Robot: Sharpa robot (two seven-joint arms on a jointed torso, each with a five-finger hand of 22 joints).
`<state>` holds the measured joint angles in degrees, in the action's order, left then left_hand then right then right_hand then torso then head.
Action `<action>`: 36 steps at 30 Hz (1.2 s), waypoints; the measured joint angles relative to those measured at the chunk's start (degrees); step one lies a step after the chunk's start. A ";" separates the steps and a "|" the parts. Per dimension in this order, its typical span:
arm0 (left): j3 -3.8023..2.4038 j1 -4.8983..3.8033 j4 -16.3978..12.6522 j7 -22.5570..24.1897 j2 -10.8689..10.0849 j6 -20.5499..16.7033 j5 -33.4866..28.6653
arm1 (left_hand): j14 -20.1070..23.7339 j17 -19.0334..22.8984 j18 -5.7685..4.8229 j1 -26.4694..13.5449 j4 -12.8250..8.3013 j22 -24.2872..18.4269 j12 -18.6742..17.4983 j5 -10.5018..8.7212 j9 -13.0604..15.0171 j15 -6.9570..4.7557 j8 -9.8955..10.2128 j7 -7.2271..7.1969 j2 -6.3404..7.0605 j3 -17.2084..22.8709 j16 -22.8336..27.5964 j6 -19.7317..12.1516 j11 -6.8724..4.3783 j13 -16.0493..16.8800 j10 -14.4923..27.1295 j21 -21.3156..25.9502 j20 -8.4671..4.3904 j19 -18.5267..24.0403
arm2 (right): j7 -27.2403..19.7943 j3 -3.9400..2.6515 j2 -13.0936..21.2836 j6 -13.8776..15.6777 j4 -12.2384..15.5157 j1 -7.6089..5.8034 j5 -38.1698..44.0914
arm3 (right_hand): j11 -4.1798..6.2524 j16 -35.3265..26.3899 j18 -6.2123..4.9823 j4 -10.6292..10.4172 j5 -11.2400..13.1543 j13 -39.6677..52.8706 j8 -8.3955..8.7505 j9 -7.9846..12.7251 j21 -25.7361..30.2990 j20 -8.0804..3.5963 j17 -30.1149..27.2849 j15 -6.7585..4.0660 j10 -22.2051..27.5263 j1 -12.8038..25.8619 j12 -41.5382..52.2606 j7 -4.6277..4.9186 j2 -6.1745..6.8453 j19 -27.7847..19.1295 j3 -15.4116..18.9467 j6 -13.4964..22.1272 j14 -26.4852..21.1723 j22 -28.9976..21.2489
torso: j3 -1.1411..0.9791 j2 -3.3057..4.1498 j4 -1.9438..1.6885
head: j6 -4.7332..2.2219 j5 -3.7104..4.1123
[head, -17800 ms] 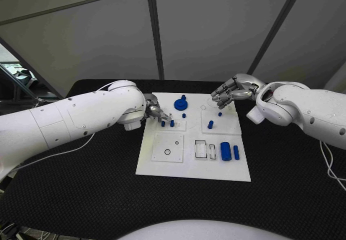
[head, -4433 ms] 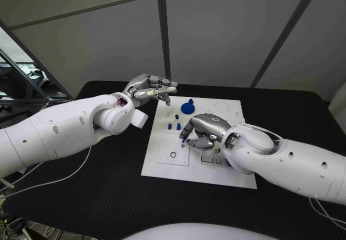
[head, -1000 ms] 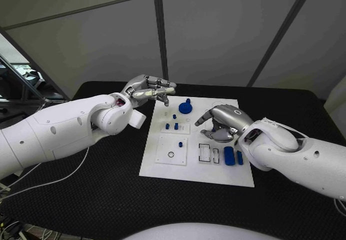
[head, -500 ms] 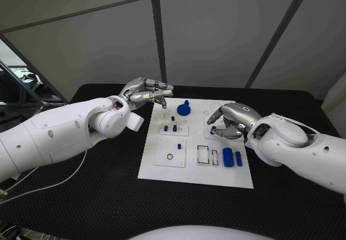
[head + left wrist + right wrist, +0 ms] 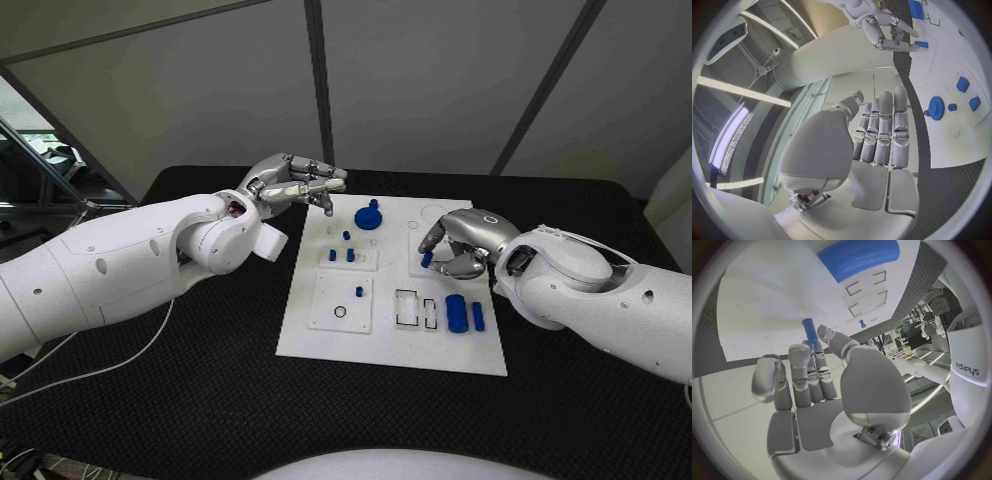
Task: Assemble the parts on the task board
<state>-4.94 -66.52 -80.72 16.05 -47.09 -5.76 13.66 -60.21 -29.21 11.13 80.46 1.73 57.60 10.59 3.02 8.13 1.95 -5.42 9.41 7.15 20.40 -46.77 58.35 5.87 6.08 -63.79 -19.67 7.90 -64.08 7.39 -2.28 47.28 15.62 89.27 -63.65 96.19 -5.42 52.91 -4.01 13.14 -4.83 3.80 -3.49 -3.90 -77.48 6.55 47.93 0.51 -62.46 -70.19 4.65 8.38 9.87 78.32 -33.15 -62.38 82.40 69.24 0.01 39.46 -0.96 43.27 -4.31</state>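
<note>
Lying mid-table, the white task board (image 5: 392,290) carried a blue gear (image 5: 368,218), small blue pegs (image 5: 340,255) and a blue cylinder (image 5: 454,313). Right hand (image 5: 462,243) hovered over the board's right side, fingers curled beside a blue pin (image 5: 427,259); grip undetermined. Left hand (image 5: 294,186) hung raised off the far-left corner, fingers curled, empty. Right hand had withdrawn rightward from the near recesses since earlier.

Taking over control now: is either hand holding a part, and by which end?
Right hand pinches a small blue peg by its upper end. Left hand holds nothing.
</note>
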 measured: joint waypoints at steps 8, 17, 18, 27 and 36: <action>0.01 0.00 0.02 -0.01 0.00 0.04 0.00 | 0.00 0.00 0.00 0.00 0.00 -0.02 0.00 0.00 0.01 0.00 0.00 0.00 0.00 0.00 0.00 0.00 0.00 0.00 0.00 0.00 0.00 0.00 | 0.63 -0.01 -0.58 -1.41 -0.68 0.00 0.57 | 0.10 0.72 0.01 -0.41 0.00 0.00 0.00 -0.05 -0.60 -0.18 0.73 -0.21 -1.16 -0.70 0.49 -0.21 -0.70 0.47 -0.41 -0.21 0.21 0.98 | 0.00 -0.02 0.02 | 0.02 0.07; 0.01 0.00 0.05 -0.03 0.02 0.11 0.00 | 0.00 -0.01 0.00 0.00 0.00 -0.07 0.00 0.00 0.04 0.00 0.00 0.00 0.00 0.00 0.00 0.00 0.00 0.00 0.00 0.00 0.00 0.00 | 1.00 -0.01 -1.50 -2.43 -1.95 -0.01 0.86 | 0.95 3.16 0.01 -1.55 0.00 0.13 -0.28 -0.26 -2.16 -0.64 2.75 -1.04 -5.05 -0.78 1.29 -0.70 -2.33 1.90 -2.00 -1.55 1.04 3.36 | 0.00 -0.02 0.04 | 0.18 0.08; 0.01 0.00 0.05 -0.03 0.02 0.11 0.00 | 0.00 -0.01 0.00 0.00 0.00 -0.07 0.00 0.00 0.04 0.00 0.00 0.00 0.00 0.00 0.00 0.00 0.00 0.00 0.00 0.00 0.00 0.00 | 1.05 -0.01 -1.57 -2.46 -2.04 -0.01 0.90 | 1.23 3.39 0.00 -1.44 0.00 0.16 -0.28 -0.28 -2.22 -0.84 3.02 -1.04 -5.39 -0.97 1.34 -0.57 -2.52 2.10 -2.24 -1.75 1.04 3.62 | 0.00 -0.02 0.04 | 0.23 0.07; 0.01 0.00 0.06 -0.03 -0.01 0.16 0.00 | 0.00 -0.01 0.00 0.00 0.00 -0.06 0.00 0.00 0.04 0.00 0.00 0.00 0.00 0.00 0.00 0.00 0.00 0.00 0.00 0.00 0.00 0.01 | 1.37 0.00 -1.80 -2.24 -2.34 0.00 1.48 | 1.75 4.85 0.00 -1.21 0.21 0.25 -0.49 -0.48 -3.29 -1.54 4.31 -1.55 -8.35 -2.20 1.33 -1.11 -3.73 2.80 -3.27 -3.00 1.55 5.33 | 0.00 -0.04 0.04 | 0.37 0.03; 0.01 0.00 0.05 -0.03 -0.04 0.18 0.00 | 0.00 -0.01 0.01 0.00 0.00 -0.12 0.00 0.00 0.03 0.00 0.00 0.00 0.00 0.00 0.23 0.00 0.00 0.00 0.00 0.00 0.00 0.01 | 1.20 0.01 -0.85 -0.42 -0.32 0.04 1.91 | 1.74 5.49 0.01 -1.12 -0.19 0.43 -0.49 -0.53 -3.90 -1.75 4.86 -1.55 -8.91 -2.74 1.35 -1.21 -4.27 3.40 -3.65 -3.10 1.55 5.71 | -0.02 -0.06 0.08 | 0.39 -0.03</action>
<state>-4.93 -66.52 -80.67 16.02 -47.13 -5.58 13.66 -60.21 -29.22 11.14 80.46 1.73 57.49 10.59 3.02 8.16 1.95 -5.42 9.41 7.15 20.40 -46.54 58.35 5.87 6.08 -63.79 -19.67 7.90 -64.08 8.59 -2.27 46.43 15.20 88.95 -63.62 98.10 -3.69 58.40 -4.01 12.02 -5.01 4.23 -3.98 -4.42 -81.38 4.80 52.79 -1.04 -71.37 -72.93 6.00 7.17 5.61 81.72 -36.80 -65.48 83.95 74.95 -0.01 39.40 -0.88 43.66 -4.33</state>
